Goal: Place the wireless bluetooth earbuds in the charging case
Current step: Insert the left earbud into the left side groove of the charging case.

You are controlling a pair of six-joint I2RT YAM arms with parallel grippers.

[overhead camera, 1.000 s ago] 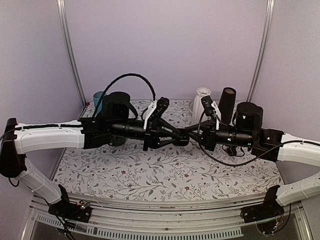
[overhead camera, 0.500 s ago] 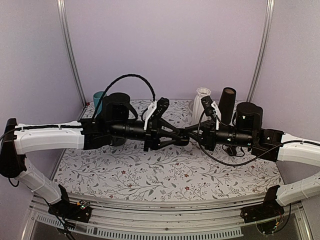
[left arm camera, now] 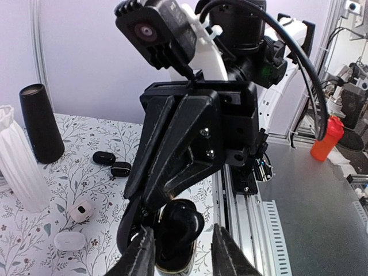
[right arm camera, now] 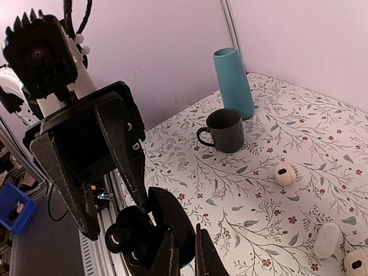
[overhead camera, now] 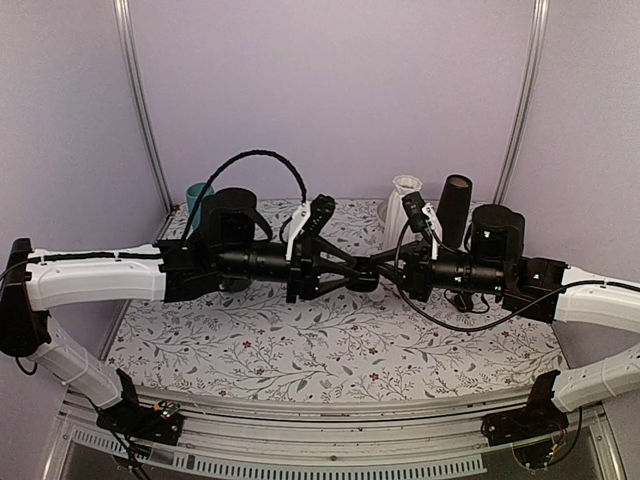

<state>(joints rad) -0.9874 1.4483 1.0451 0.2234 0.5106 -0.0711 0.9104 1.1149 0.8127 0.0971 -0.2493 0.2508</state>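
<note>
Both grippers meet in mid-air over the table's middle. My left gripper [overhead camera: 360, 274] [left arm camera: 184, 248] is partly open around the glossy black charging case [left arm camera: 177, 227], which also shows in the right wrist view [right arm camera: 127, 238]. Its lid [right arm camera: 165, 208] stands open. My right gripper [overhead camera: 386, 264] [right arm camera: 185, 246] comes from the opposite side, its fingers nearly together and pinching the lid's edge. Two small black cases [left arm camera: 103, 157] [left arm camera: 121, 168] lie side by side on the floral tablecloth near the black cylinder. I cannot see inside the case.
A white ribbed vase [overhead camera: 403, 205] [left arm camera: 17, 167] and a black cylinder [overhead camera: 454, 208] [left arm camera: 41, 123] stand at the back right. A teal cup [overhead camera: 197, 200] [right arm camera: 233, 83] and a grey mug [right arm camera: 225, 130] stand at the back left. White earbuds [right arm camera: 284, 173] [left arm camera: 81, 211] and white cases [right arm camera: 328, 238] [left arm camera: 69, 240] lie on the cloth.
The left wrist has turned slightly and its cable has shifted. Both grippers stay together at the case.
</note>
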